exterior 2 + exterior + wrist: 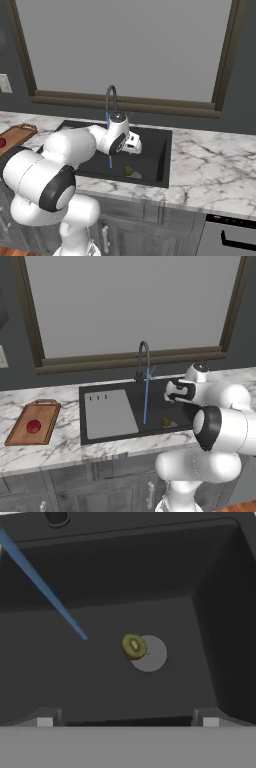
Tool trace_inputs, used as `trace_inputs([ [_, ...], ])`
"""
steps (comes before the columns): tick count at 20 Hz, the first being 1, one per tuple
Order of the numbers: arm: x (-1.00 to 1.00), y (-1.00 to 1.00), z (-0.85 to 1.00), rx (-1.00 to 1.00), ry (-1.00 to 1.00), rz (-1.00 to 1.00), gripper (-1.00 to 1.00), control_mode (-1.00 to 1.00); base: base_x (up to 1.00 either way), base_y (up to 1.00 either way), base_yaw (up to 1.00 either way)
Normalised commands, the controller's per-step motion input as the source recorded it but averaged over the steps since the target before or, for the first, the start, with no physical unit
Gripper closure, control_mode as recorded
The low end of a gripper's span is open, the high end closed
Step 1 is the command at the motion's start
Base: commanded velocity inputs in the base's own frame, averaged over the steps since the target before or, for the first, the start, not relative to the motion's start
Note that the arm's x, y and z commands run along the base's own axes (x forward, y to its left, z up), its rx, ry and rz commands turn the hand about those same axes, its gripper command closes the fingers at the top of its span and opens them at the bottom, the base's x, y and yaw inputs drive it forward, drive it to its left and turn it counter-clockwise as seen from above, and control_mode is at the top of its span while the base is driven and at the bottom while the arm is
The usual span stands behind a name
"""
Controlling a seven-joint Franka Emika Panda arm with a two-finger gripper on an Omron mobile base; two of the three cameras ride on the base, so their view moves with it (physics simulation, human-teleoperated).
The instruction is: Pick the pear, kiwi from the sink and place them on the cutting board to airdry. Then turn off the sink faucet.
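The gripper point(127, 721) is seen at the bottom of the hand view with its two light grey fingertips point(45, 719) set wide apart and nothing between them, so it is open and empty. In the left base view the gripper point(170, 392) is held above the right part of the sink point(90, 438), pointing down and inward over the basin; in the right base view the gripper point(134, 145) is seen over the basin's middle.

Below it, on the black floor of the sink point(60, 677), the kiwi point(134, 646) is found lying against the far-left edge of the round grey drain point(151, 656), overlapping it slightly. The kiwi point(166, 422) is shown near the front right of the basin in the left base view, though it is small there and its exact contact with the drain cannot be made out. A thin blue stream of water point(146, 398) is seen falling from the faucet point(142, 358) to the basin floor, left of the kiwi and apart from it.

The grey ribbed draining panel point(109, 413) is set in the left part of the sink. Farther left on the marble counter point(65, 443), well apart from the sink, the cutting board point(42, 416) is laid with its handle loop toward the wall, and the pear point(33, 426) rests on it. Behind the faucet a large window point(130, 301) is framed in dark wood.
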Motion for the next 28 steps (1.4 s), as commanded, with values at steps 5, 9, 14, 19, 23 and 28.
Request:
trace_inputs([
  [5, 0.22, 0.0, -0.22, 0.0, 0.0, 0.0, -1.0, -1.0, 0.0, 0.0, 0.0],
  [9, 0.25, 0.0, -0.24, 0.0, 0.0, 0.0, -1.0, -1.0, 0.0, 0.0, 0.0],
  [14, 0.27, 0.0, -0.21, 0.0, 0.0, 0.0, -1.0, -1.0, 0.0, 0.0, 0.0],
  [19, 0.11, -0.04, -0.19, 0.0, 0.0, 0.0, -1.0, -1.0, 0.0, 0.0, 0.0],
  [23, 0.0, -0.1, -0.23, 0.0, 0.03, 0.0, -1.0, -1.0, 0.0, 0.0, 0.0],
  [28, 0.03, -0.08, -0.23, 0.0, 0.04, 0.0, -1.0, -1.0, 0.0, 0.0, 0.0],
])
